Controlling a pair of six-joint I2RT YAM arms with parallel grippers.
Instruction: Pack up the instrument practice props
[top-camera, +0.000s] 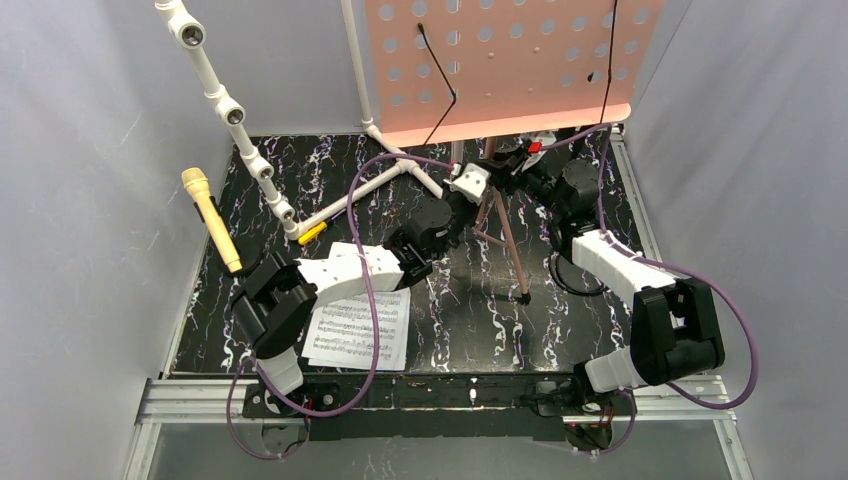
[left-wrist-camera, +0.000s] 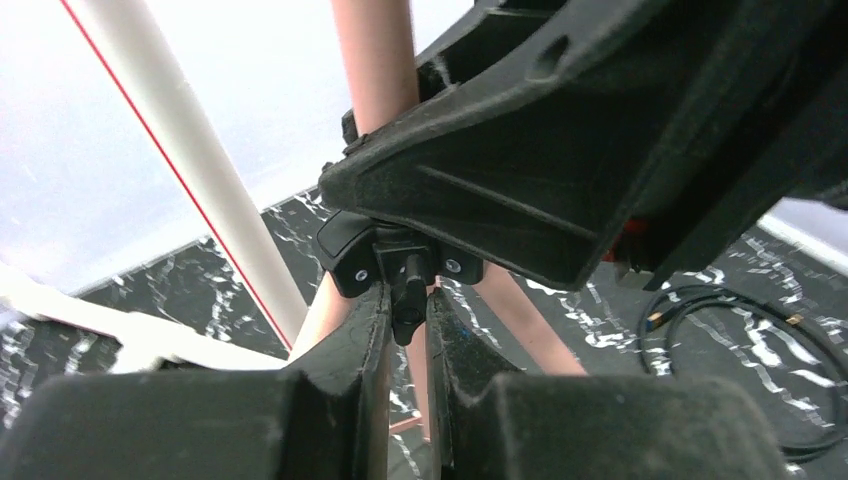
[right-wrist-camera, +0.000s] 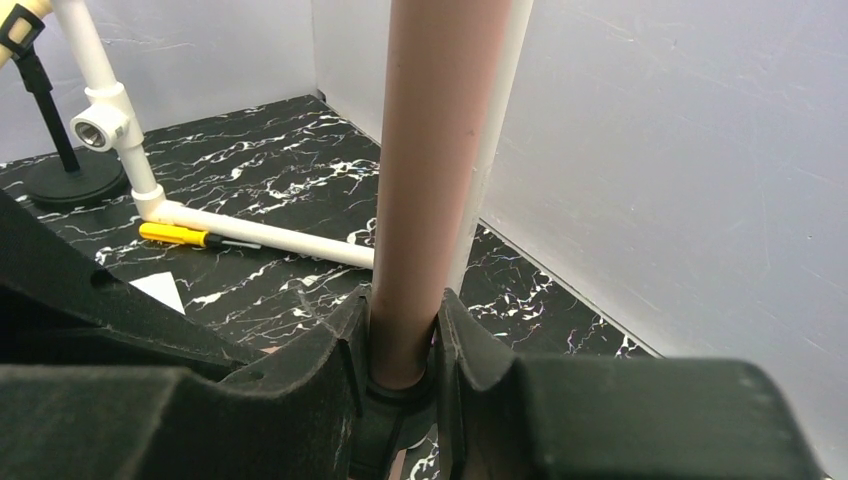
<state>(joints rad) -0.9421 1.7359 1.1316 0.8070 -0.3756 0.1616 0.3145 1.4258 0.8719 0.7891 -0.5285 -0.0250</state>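
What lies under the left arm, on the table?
White sheet-music pages lie there, on the black marbled table. The arm covers their upper edge, so how many pages is unclear.

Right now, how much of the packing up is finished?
Nothing looks packed yet. In hand: the right tool clamps the stand's copper pole while the left tool pinches its black knob. Left: the pink board stands upright, the sheet-music pages lie on the table, and the yellow microphone is out on the left.
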